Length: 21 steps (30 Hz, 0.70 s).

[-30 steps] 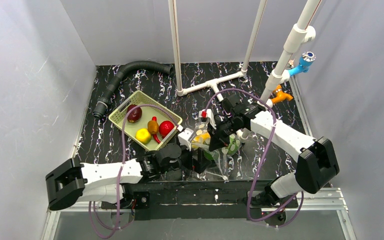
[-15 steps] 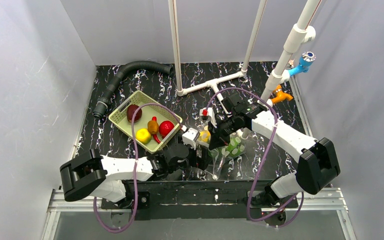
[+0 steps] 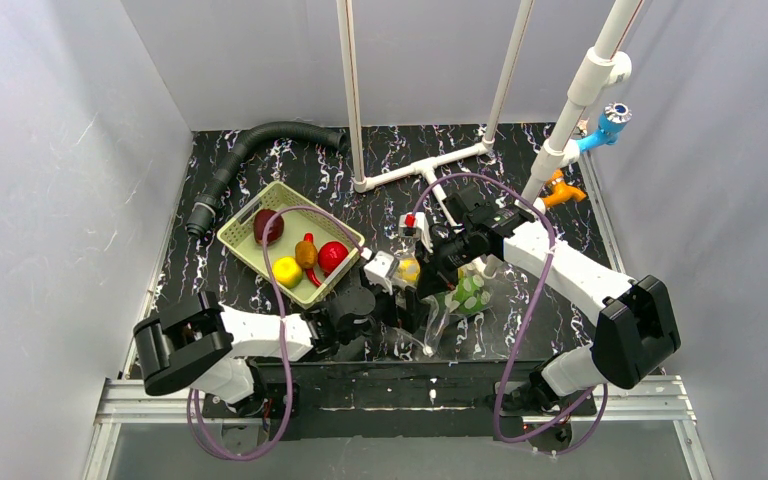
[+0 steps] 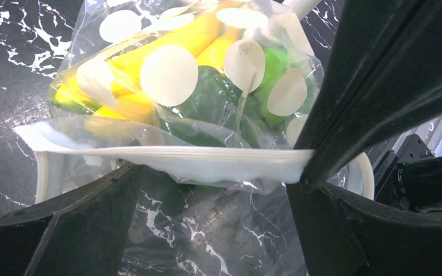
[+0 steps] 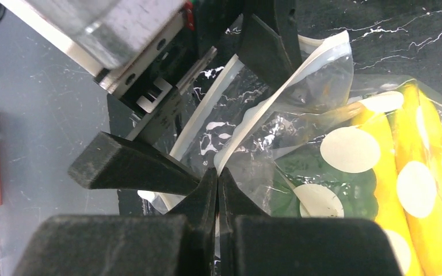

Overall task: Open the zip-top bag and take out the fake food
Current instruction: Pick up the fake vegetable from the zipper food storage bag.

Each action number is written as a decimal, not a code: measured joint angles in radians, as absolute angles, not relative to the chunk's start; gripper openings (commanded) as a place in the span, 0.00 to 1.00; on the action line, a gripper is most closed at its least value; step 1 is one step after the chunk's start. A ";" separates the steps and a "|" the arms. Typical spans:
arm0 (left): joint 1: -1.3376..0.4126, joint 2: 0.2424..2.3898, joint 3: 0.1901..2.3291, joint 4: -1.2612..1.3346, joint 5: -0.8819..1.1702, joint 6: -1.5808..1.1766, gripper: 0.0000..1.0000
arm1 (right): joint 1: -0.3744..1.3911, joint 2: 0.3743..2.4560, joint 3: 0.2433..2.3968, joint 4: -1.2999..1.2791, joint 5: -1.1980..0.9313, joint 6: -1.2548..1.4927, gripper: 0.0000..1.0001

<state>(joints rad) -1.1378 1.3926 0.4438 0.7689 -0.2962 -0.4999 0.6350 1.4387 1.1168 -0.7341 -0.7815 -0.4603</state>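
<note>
Right claw (image 5: 217,183) pinches one lip of the clear, white-dotted plastic zip-top bag (image 5: 345,149). Left claw (image 4: 216,172) gapes wide astride its rim.

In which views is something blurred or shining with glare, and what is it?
Left wrist: the left fingers are plain dark shapes; the zip-top bag is sharp, with glints on its film. Right wrist: the film shines beside the right fingers; the dots are sharp. Top external: even light, the bag tiny.

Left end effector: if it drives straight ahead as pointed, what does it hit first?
The zip-top bag: its zip edge spans the gap between the fingers of the left end effector, yellow and green fake food right behind the film. Depth hard to judge.
</note>
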 measured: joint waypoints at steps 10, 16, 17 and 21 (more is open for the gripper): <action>-1.129 1.458 0.425 0.894 -0.274 -0.476 0.78 | 0.635 1.432 1.124 -0.730 -0.804 -0.435 0.01; -1.126 1.490 0.399 0.963 -0.274 -0.436 0.75 | 0.635 1.403 1.135 -0.731 -0.813 -0.429 0.01; -1.126 1.493 0.399 0.970 -0.273 -0.430 0.75 | 0.635 1.400 1.135 -0.731 -0.815 -0.429 0.01; -1.122 1.513 0.400 1.012 -0.266 -0.398 0.78 | 0.635 1.399 1.136 -0.732 -0.821 -0.428 0.01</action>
